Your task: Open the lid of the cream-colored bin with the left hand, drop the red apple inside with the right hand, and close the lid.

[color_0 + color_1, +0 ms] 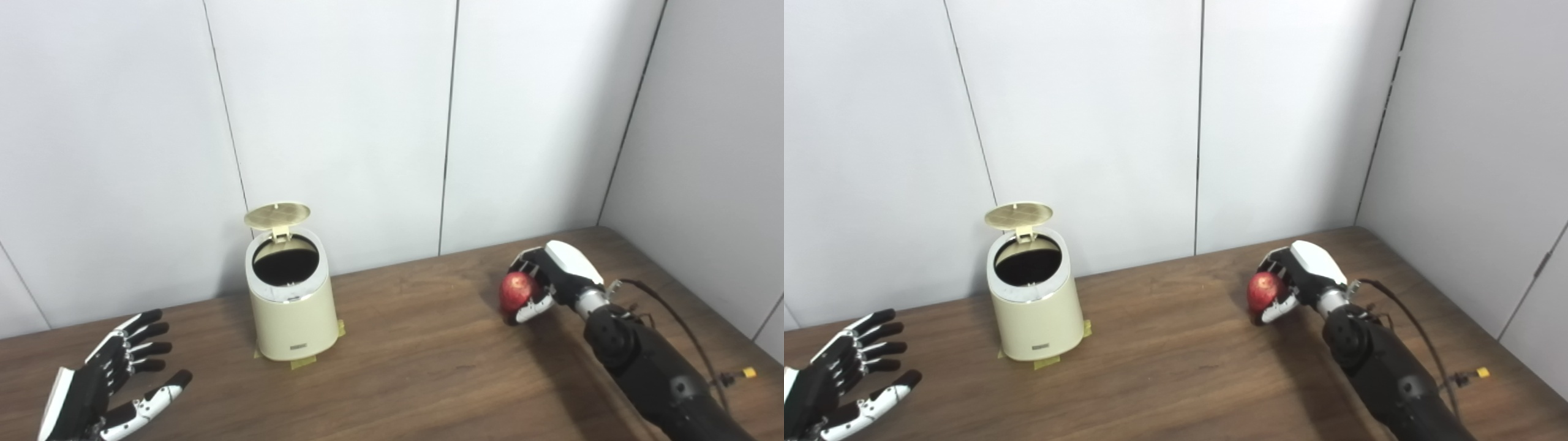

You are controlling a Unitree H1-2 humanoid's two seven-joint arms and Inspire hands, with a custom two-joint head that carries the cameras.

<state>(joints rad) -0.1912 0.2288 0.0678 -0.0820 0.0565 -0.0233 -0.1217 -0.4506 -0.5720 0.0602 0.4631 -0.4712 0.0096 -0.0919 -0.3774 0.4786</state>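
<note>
The cream-colored bin (293,318) stands on the wooden table left of centre, taped down at its base. Its round lid (277,215) is swung up and back, and the dark opening (286,262) shows. My right hand (542,278) is at the right of the table, shut on the red apple (516,291), low by the tabletop. My left hand (107,383) is open and empty at the table's front left, well apart from the bin.
The wooden table (416,367) runs back to a white panelled wall (343,122) just behind the bin. A side wall (723,153) closes the right. A black cable with a yellow plug (748,372) trails by my right forearm.
</note>
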